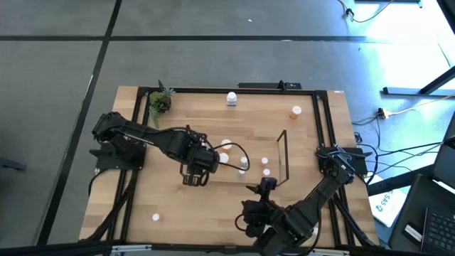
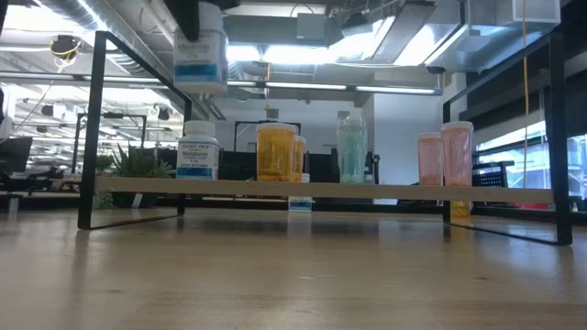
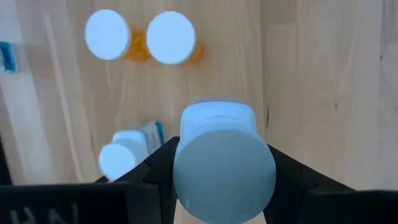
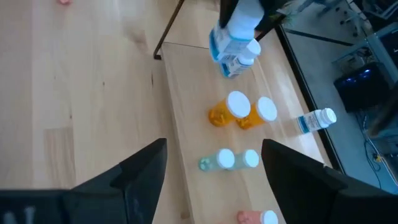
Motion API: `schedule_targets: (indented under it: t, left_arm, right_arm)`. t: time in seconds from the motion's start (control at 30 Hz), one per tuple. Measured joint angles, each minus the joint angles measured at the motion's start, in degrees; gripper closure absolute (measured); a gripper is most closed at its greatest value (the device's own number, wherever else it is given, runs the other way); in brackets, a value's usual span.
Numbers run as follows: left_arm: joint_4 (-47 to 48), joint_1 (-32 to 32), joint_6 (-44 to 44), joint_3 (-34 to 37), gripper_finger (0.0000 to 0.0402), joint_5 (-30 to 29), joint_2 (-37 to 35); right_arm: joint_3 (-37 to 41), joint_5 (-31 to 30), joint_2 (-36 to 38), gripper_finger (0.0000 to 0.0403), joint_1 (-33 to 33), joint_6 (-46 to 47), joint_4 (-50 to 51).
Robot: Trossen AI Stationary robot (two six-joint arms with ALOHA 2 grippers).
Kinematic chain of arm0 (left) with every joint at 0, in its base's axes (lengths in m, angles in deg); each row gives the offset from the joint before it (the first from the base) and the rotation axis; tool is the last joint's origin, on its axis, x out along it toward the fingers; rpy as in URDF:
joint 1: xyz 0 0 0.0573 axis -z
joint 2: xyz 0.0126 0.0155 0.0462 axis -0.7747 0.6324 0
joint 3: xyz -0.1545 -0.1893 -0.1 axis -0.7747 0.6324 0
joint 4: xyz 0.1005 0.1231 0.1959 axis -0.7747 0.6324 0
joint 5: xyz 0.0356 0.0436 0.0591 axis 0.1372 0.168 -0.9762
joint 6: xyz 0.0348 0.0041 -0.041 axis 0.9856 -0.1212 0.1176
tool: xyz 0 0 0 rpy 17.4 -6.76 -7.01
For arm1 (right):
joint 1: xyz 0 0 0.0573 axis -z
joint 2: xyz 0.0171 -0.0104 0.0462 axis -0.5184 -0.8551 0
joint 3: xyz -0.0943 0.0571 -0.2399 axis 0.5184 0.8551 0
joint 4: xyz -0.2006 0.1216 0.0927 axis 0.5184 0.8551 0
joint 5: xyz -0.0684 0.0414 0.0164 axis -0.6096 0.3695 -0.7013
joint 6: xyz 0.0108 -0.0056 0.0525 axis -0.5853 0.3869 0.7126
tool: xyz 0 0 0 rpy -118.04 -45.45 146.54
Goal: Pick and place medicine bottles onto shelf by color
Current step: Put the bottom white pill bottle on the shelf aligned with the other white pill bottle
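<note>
Twelve bottles point(image 2: 275, 151), one shelf point(image 2: 321, 191), one plant point(image 1: 160, 103)

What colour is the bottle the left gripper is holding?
White bottle with a blue label, in the left gripper; clearest in the low view.

White-capped white medicine bottle with a blue label point(image 2: 200, 55), cut off by the low view's top edge so its cap and holder are hidden; print on the shelved white bottle's label point(image 2: 198, 152) too small to read; pink-bodied bottle point(image 4: 256, 217) cropped at the right wrist view's edge.
</note>
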State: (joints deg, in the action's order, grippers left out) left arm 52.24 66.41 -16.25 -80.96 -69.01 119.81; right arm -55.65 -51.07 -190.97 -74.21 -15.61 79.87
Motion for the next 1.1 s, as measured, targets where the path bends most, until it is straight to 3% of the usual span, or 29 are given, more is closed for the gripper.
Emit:
schedule_targets:
  t: [0.47,0.63,0.93,1.1]
  left_arm:
    - [-9.4,-2.9,-0.4,12.1,0.0248,0.1,0.0]
    - [-13.1,-5.5,2.4,15.3,0.0248,4.7,0.0]
    - [-13.8,-8.5,1.4,19.7,0.0248,5.3,0.0]
    - [-14.4,-8.5,2.1,20.0,0.0248,5.3,-0.1]
  right_arm:
    - [0.0,-0.6,0.0,0.0139,0.0,0.3,0.0]
    - [0.0,-0.6,0.0,0.0139,0.0,1.2,0.0]
    - [0.0,-7.5,0.0,0.0139,0.2,3.6,0.0]
    - [0.0,-7.9,0.0,0.0139,1.3,4.4,0.0]
